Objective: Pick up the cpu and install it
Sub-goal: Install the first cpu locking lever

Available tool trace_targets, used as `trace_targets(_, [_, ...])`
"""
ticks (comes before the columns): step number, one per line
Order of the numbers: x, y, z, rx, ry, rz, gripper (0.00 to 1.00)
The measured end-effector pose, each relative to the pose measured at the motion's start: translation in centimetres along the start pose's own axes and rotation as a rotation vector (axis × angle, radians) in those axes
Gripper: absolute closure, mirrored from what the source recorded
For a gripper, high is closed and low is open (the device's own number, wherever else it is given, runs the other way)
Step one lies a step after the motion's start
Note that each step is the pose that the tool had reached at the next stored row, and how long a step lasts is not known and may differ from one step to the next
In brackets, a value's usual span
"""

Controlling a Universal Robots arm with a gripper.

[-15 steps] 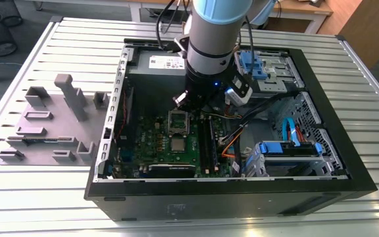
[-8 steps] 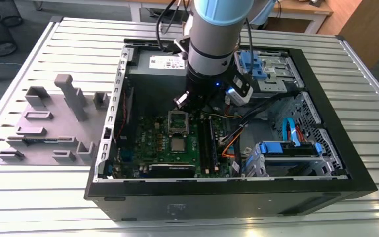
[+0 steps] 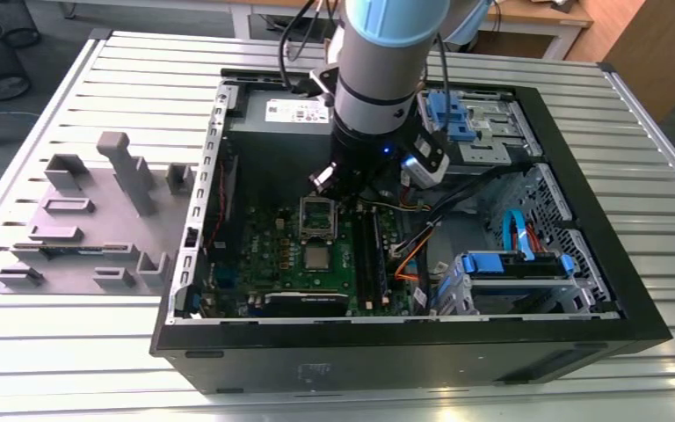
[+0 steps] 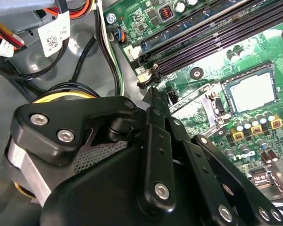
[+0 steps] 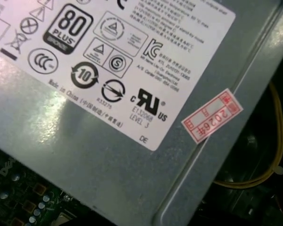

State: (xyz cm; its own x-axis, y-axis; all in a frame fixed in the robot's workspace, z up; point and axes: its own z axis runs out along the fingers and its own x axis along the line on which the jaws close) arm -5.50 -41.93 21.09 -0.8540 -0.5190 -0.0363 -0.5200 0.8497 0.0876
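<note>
Exterior view checked: found cpu (image 3: pixel 316 258) seated flat on board (image 3: pixel 270 251) inside case (image 3: pixel 408 352). Noted gripper (image 4: pixel 153 96) over board, apart from cpu; fingers pressed together.

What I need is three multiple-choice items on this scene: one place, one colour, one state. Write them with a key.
1. The cpu lies: A. on a shelf; B. in the socket on the green board; C. in a cardboard box.
2. The plastic drive brackets are: A. blue; B. red; C. yellow.
3. The computer case is: A. shut; B. open on top; C. wrapped in foil.

Key: 1 B, its silver top sits framed by the socket. 2 A, they show blue in the exterior view. 3 B, the board inside lies exposed.
</note>
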Motion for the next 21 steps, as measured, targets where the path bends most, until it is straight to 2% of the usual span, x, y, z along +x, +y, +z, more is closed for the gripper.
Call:
trace_targets(6, [-0.06, 0.09, 0.36, -0.0001, -0.0001, 0.000, 0.89])
trace_targets(13, [0.25, 0.26, 0.43, -0.0034, -0.0027, -0.003, 0.89])
trace_targets(21, [0.42, 0.25, -0.09, 0.0004, -0.0082, -0.027, 0.89])
